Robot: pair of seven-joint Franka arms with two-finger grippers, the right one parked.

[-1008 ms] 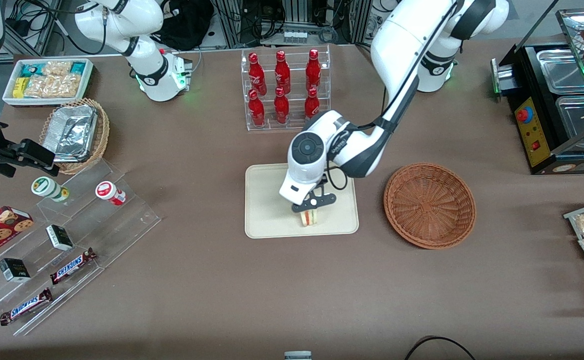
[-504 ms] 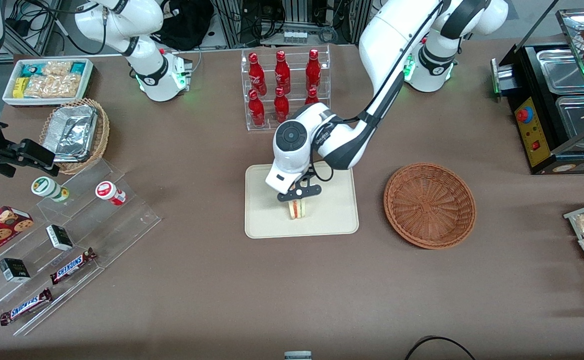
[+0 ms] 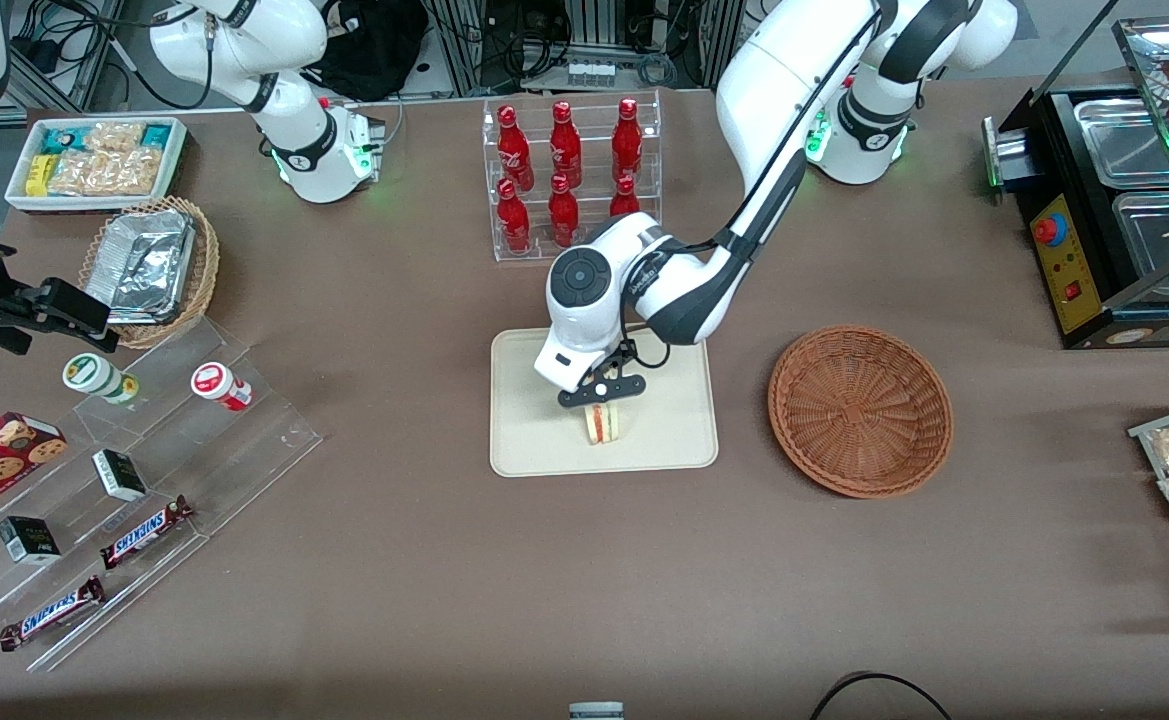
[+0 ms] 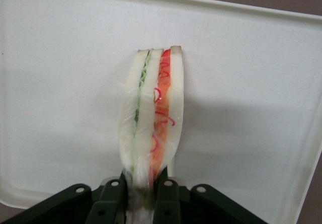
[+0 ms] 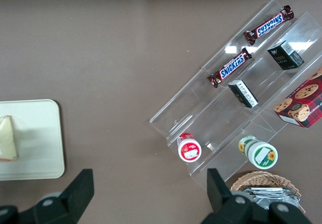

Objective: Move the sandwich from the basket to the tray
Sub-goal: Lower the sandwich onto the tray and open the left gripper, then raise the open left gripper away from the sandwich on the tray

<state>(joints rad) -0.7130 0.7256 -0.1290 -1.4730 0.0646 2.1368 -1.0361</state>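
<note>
Gripper point(image 3: 600, 392) over the tray point(image 3: 534, 450), fingers pinching the sandwich point(image 3: 602, 423), basket point(image 3: 860, 410) beside.

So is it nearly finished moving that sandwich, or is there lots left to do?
Nearly finished. Done: the basket sits empty, and the sandwich is over the tray. In hand: the gripper is shut on the sandwich's end, holding it on edge just above or on the tray; I cannot tell which. Left: let go and lift away.
</note>
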